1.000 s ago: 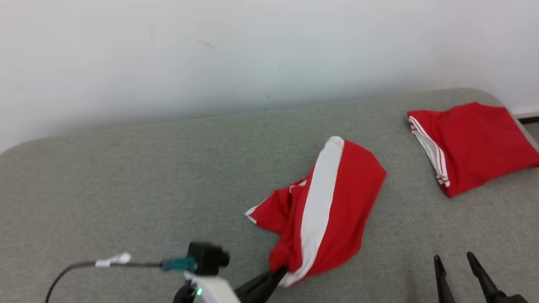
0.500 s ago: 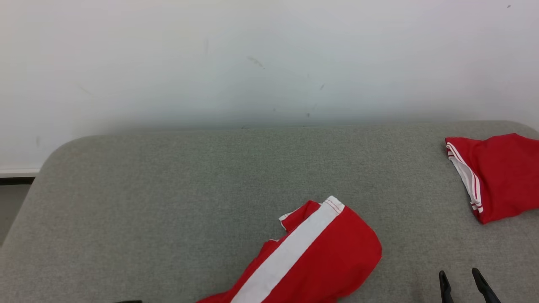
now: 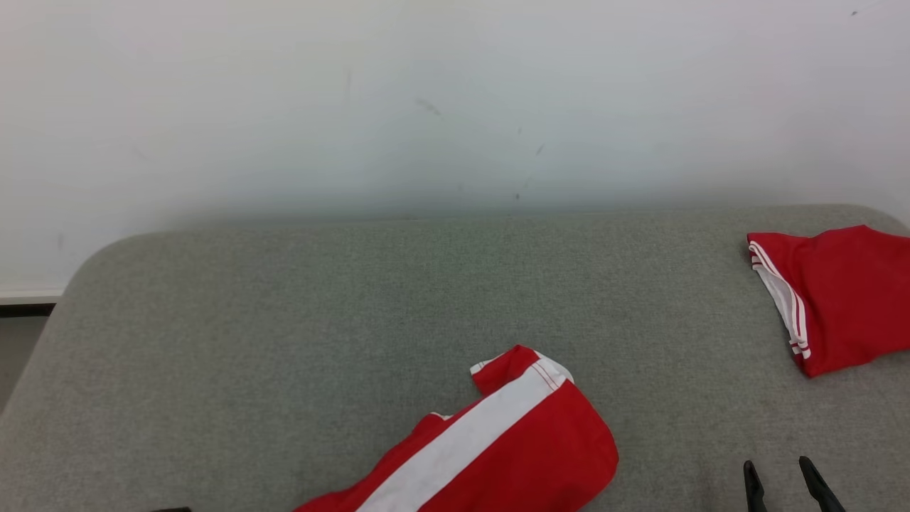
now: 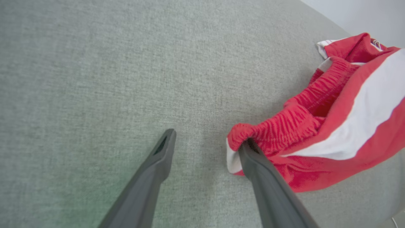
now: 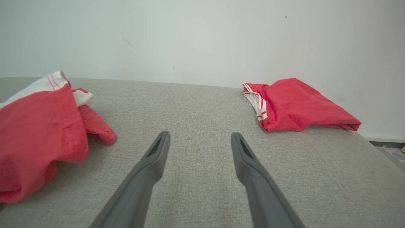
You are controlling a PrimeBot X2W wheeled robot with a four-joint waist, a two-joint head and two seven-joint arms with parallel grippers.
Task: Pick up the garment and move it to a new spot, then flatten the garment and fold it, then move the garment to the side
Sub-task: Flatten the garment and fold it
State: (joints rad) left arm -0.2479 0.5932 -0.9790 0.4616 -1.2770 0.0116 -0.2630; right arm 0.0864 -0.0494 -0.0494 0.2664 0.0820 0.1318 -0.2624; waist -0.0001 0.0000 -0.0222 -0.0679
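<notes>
Now the left claw (image 4: 207,139) gapes wide, gripping nothing, one finger against the waistband (image 4: 284,123) of the red shorts (image 3: 498,455), crumpled near-centre on the grey desk (image 3: 284,320). Right claw (image 3: 785,485) spread wide too, empty, near right.

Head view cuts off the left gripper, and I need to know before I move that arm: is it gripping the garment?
Observer: No. The left gripper stands open. The garment has its ribbed waistband bunched against one jaw, and only the grey cushion shows between the jaws.
Operator: Does the cloth lie flat?
Observer: No. In the right wrist view it humps up off the cushion in a loose heap.
</notes>
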